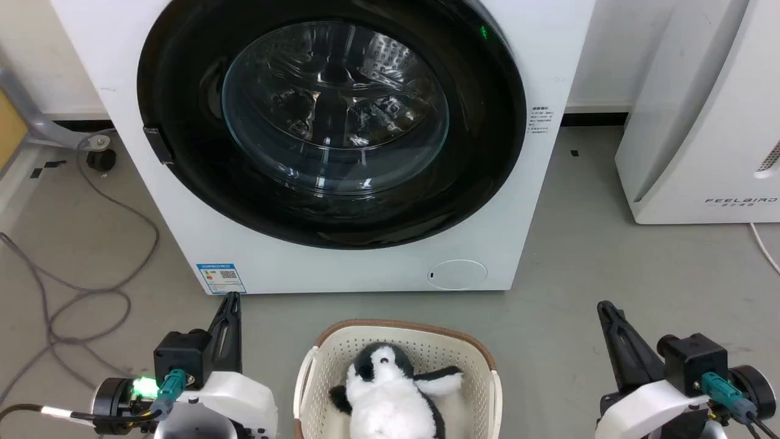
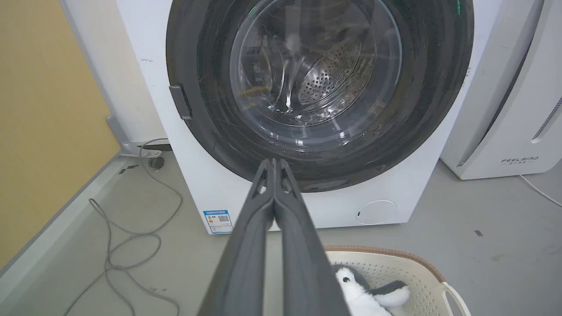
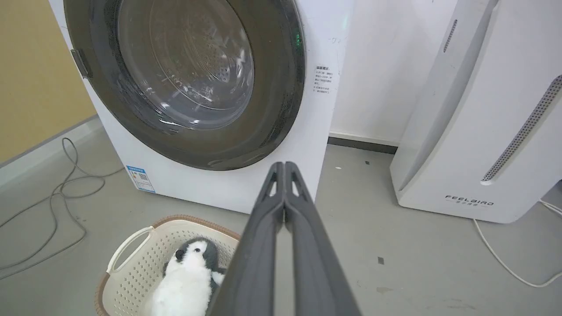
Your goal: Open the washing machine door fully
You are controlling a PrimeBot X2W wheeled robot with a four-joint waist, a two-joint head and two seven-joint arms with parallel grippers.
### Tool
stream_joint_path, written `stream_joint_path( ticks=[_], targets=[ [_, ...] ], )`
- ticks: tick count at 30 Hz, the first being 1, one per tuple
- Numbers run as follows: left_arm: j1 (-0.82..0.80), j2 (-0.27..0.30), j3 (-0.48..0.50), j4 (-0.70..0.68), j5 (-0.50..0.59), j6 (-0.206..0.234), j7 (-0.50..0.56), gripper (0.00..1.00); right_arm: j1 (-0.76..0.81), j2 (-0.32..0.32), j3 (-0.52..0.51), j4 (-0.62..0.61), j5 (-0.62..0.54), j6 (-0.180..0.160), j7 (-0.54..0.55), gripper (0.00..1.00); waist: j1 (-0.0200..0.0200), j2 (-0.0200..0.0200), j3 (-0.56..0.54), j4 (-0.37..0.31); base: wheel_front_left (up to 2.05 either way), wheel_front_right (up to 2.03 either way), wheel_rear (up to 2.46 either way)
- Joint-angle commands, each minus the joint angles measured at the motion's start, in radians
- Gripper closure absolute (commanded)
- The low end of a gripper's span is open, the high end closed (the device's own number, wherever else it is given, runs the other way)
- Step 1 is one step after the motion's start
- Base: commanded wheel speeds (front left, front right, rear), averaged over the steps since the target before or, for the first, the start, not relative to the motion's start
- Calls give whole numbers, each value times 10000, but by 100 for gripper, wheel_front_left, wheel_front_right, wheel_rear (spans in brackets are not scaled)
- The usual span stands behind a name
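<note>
The white washing machine (image 1: pixel 341 271) stands in front of me. Its round glossy black door (image 1: pixel 183 110) with the clear glass bowl lies flat against the front, a small handle (image 1: pixel 158 145) at its left rim. My left gripper (image 1: pixel 231 299) rests low at the left, shut and holding nothing, well short of the machine. My right gripper (image 1: pixel 605 306) rests low at the right, also shut and holding nothing. The left wrist view has the door (image 2: pixel 206 79) beyond the shut left gripper (image 2: pixel 273 161). The right wrist view has the door (image 3: pixel 281 87) up left of the shut right gripper (image 3: pixel 284 164).
A cream laundry basket (image 1: pixel 463 347) with a plush penguin (image 1: pixel 390 390) sits on the floor between my arms. A white appliance marked FEELBIRD (image 1: pixel 701 122) stands at the right. Grey cables (image 1: pixel 79 292) trail over the floor at the left, near a caster (image 1: pixel 100 160).
</note>
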Motion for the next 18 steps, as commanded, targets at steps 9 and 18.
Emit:
stream_joint_path(
  ticks=[9, 18],
  targets=[
    [149, -5, 7, -47, 26, -41, 3, 100, -139, -3, -3, 22, -78, 8, 7, 100, 0, 0, 0, 0, 0, 0, 0],
    [149, -5, 7, -47, 26, -41, 3, 100, -139, -3, -3, 22, -78, 8, 7, 100, 0, 0, 0, 0, 0, 0, 0]
  ],
)
